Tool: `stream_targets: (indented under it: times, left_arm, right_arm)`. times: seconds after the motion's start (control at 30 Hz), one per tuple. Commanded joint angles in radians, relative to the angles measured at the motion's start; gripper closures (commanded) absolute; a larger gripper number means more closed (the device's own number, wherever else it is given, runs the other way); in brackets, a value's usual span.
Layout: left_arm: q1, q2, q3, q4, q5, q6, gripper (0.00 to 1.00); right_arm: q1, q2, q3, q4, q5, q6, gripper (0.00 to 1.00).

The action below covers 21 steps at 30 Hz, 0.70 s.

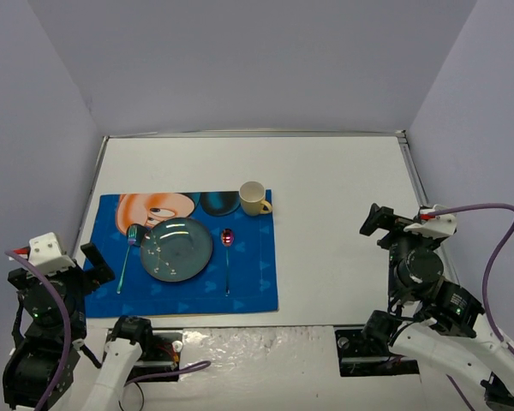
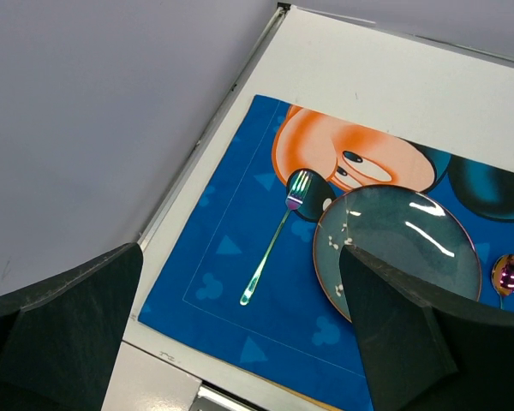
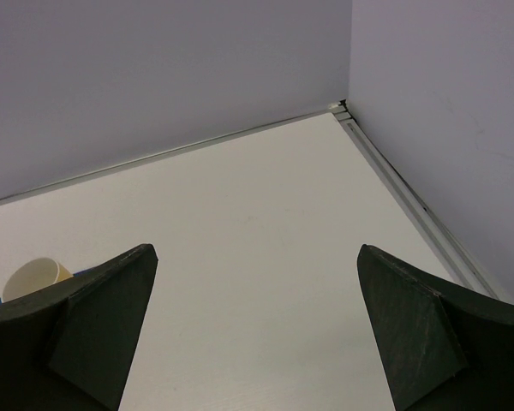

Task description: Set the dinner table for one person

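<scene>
Filling the top view, the dinner table [image 1: 343, 188] bears a placemat [image 1: 257, 291] toward 8 o'clock, with fork [image 1: 127, 257] at the plate's [image 1: 176, 249] 9, spoon [image 1: 227, 257] at 3 and cup [image 1: 254, 199] at 1, laid for a diner's reach; the left wrist view shows the left gripper [image 2: 240, 257] spread and empty, and the right wrist view shows the right gripper [image 3: 257, 253] likewise.

Soft, even light from overhead fills my enclosure. The large flat white bench [image 1: 334, 205] reads bright but not blown out. White glare streaks cross the glossy round dark teal plate [image 1: 176, 248] near its 12 o'clock rim. Shadows are faint and short. In both wrist views my black end effector fingers [image 2: 60, 334] sit soft-focus at 5 and 7 o'clock, while the rest is sharp.
</scene>
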Motion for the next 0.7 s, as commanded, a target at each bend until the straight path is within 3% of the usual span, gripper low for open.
stream_targets:
  times: [0.0,0.67]
  left_arm:
    - [-0.006,0.016,-0.009,0.068,-0.002,0.000,0.03]
    - [-0.006,-0.079,-0.036,0.079,-0.036,-0.013,0.03]
  right_arm:
    - [-0.002,-0.008,0.000,0.062,0.042,-0.026,0.00]
    - [-0.002,-0.059,-0.014,0.070,0.037,-0.042,0.00]
